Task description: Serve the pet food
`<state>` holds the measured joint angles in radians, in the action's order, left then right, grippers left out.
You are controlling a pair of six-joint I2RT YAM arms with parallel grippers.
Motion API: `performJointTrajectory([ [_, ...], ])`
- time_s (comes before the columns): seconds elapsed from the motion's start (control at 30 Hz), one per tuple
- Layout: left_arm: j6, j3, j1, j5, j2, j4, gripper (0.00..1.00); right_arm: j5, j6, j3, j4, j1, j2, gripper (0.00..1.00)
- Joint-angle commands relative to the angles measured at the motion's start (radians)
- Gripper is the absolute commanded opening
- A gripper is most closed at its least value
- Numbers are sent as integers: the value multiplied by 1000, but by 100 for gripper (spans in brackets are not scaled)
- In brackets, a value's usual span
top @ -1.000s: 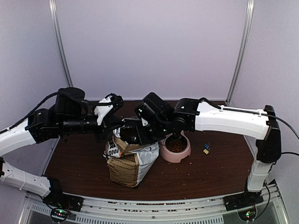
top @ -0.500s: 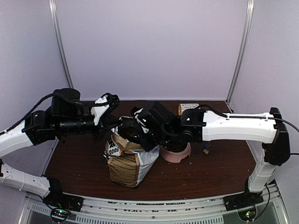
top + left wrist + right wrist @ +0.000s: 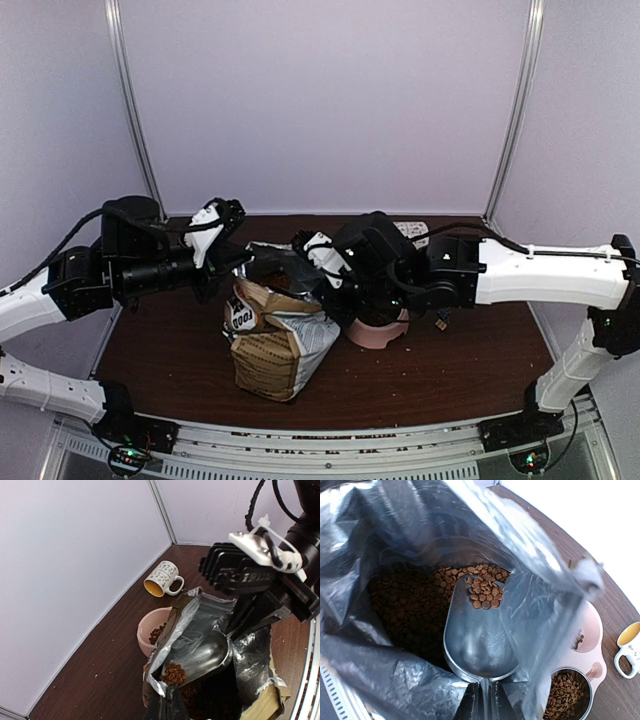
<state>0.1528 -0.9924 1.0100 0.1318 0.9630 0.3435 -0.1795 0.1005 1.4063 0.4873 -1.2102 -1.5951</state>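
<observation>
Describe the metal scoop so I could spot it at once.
Find the brown paper dog-food bag standing on the dark table. Inside its open, silver-lined mouth, the scoop points into the reddish-brown kibble, a few pellets at its tip. It is the only smooth, shiny metal shape there.

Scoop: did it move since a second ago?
Yes. The scoop in the right end effector tilted and rose a little at the bag, which stands in the same place.

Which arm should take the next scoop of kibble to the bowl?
Right. The right tool grips the scoop, down in the bag at the kibble, bowl alongside. The left tool is shut on the bag's rim, holding it open.
</observation>
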Motion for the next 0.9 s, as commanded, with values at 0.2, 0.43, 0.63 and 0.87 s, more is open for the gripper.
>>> performJointTrajectory([
  [0.2, 26, 2, 10, 58, -40, -186, 0, 179, -110, -49, -160, -19, 163, 0],
  [0.43, 30, -2, 10, 39, -22, -177, 0, 102, -178, -16, -164, -82, 147, 0],
  [0.63, 32, -3, 10, 18, -19, -175, 0, 10, -245, 41, -165, -160, 96, 0],
  [0.87, 35, 0, 10, 12, -34, -177, 0, -44, -236, 88, -94, -163, 75, 0],
])
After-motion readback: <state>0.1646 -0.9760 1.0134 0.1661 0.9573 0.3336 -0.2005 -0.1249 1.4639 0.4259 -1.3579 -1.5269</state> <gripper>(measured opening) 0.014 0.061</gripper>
